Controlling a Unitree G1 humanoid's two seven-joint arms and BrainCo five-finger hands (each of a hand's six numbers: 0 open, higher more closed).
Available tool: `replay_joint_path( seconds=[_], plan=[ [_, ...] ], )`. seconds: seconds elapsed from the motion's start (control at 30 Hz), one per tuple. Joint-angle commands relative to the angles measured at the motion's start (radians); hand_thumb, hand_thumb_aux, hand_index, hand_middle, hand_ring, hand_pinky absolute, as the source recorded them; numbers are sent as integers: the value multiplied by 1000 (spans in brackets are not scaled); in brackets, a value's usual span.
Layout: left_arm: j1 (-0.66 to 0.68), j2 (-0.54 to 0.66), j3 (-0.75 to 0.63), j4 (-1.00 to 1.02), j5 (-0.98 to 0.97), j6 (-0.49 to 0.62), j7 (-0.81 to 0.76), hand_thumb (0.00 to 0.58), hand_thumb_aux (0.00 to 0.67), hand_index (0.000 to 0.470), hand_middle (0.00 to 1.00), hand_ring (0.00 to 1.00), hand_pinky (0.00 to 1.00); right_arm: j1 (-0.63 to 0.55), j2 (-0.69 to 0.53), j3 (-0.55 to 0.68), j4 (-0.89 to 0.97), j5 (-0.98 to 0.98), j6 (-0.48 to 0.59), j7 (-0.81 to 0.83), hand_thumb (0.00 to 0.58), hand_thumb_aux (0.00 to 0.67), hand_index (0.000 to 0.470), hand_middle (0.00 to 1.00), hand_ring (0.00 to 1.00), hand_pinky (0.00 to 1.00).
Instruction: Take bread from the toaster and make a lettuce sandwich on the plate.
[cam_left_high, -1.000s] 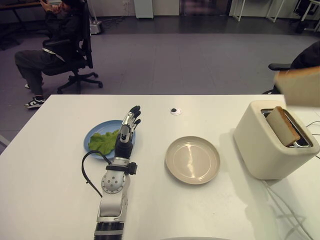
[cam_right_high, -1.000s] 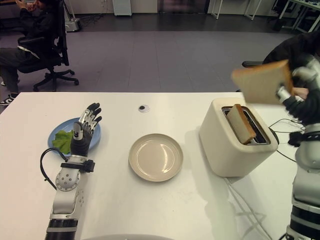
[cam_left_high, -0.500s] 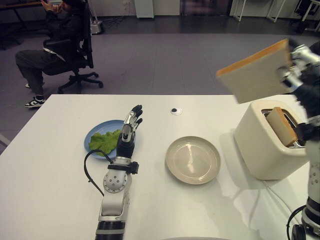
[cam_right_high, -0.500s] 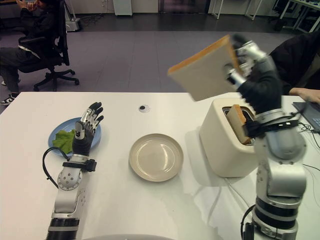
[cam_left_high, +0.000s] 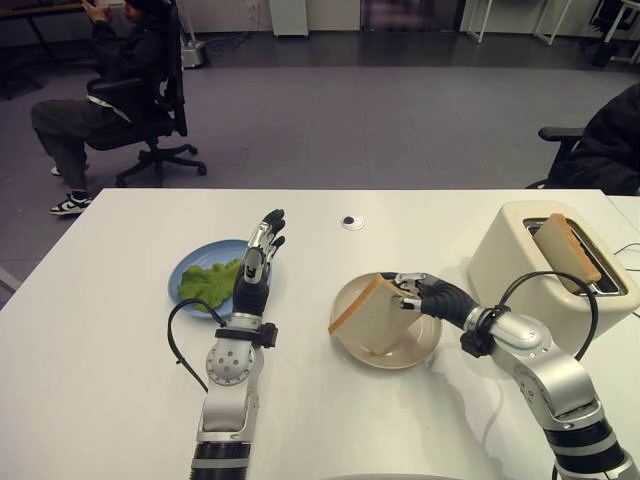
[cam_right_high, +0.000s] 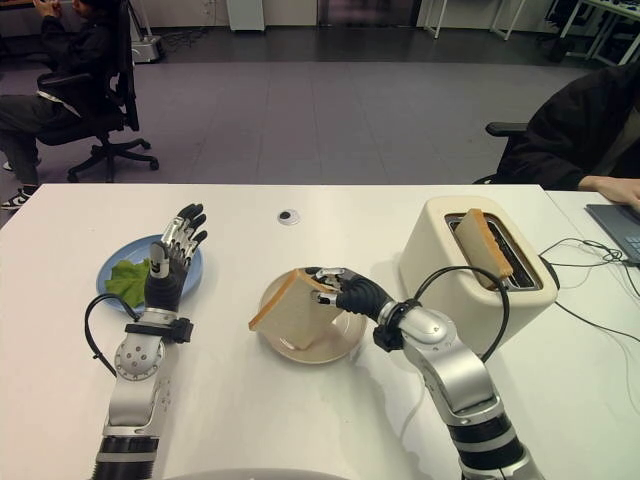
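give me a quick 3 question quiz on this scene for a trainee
1. How many slices stand in the toaster?
2. True or false: the right hand holds a tilted slice at the beige plate.
3. The lettuce lies: A in the toaster, B on the blue plate, C on the beige plate.
Key: 1 one; 2 true; 3 B.
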Motion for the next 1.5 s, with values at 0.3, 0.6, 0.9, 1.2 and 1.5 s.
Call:
replay_joint_path(
  seconds=[0.3, 0.6, 0.9, 1.2, 1.5],
  plan=[
    [18, -2, -1, -25, 3, 21, 4, 0, 0, 0, 0, 0, 0, -22, -87, -6, -8, -51, 21, 86, 580, 670, 470, 0, 0, 0],
    [26, 1, 4, -36, -2, 27, 1, 0, 0, 0, 0, 0, 0, 12, -13, 75, 50, -233, -138, -39, 0, 0, 0, 0, 0, 0],
    [30, 10, 18, -41, -8, 25, -4, 0, 0, 0, 0, 0, 0, 32, -7, 103, -32, -496, -314, -188, 0, 0, 0, 0, 0, 0],
    [-48, 289, 146, 74, 232, 36, 27, 0, 0, 0, 0, 0, 0, 81, 171, 35, -43, -530, -573, -390, 0, 0, 0, 0, 0, 0],
    [-338, 775, -129, 697, 896, 82, 142, 0, 0, 0, 0, 0, 0, 164, 293, 60, 81, -518, -653, -428, 0, 0, 0, 0, 0, 0]
  ],
)
